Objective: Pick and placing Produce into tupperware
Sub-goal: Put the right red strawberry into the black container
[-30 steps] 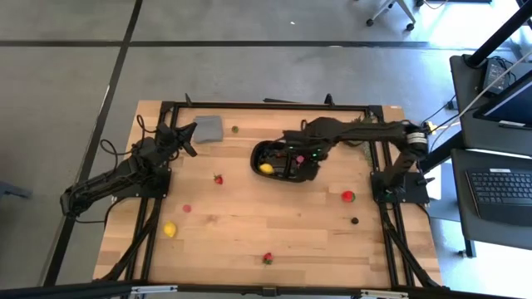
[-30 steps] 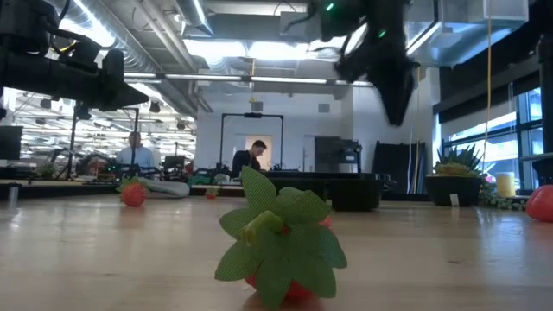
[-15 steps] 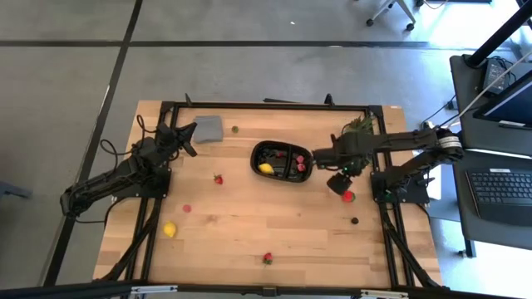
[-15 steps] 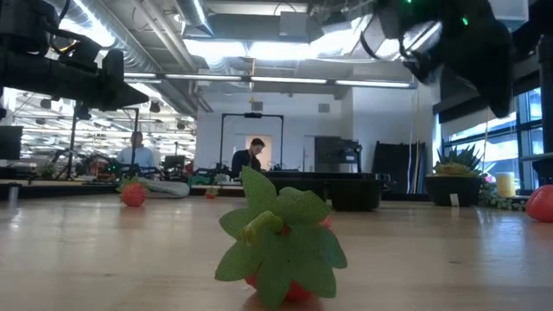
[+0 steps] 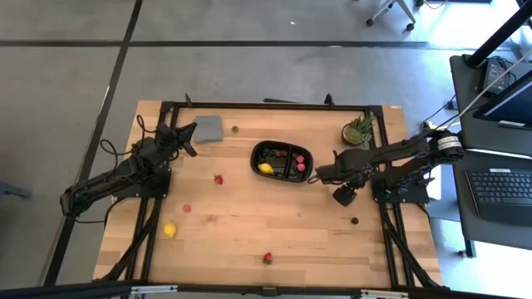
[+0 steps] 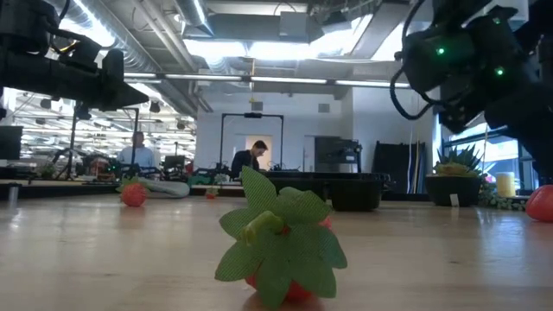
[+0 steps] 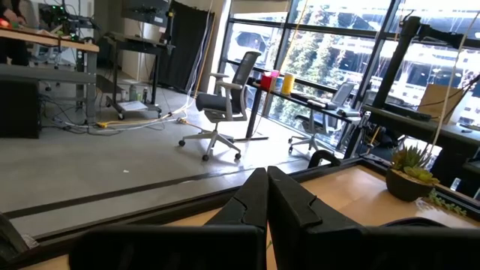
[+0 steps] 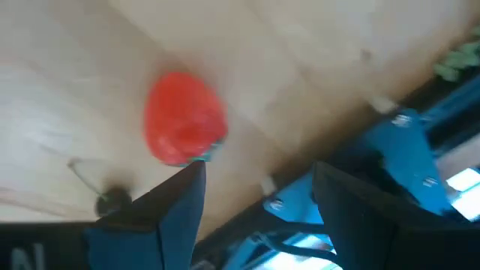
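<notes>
The black tray sits mid-table and holds a yellow lemon and a few red pieces. My right gripper is open and hangs right of the tray, over a red strawberry. That strawberry lies on the wood just ahead of the open fingers. In the high view the gripper hides it. My left gripper is shut and waits at the far left, beside the grey square piece.
Loose produce lies on the wood: a strawberry, a pink piece, a lemon, a leafy strawberry near the near edge, and a dark berry. A potted plant stands far right. Black frame rails run along both sides.
My right gripper has left its place over the black tray. It has swung toward the table's right and near side and come lower, and now hangs over the red strawberry by the right rail. The tray has stayed where it was.
</notes>
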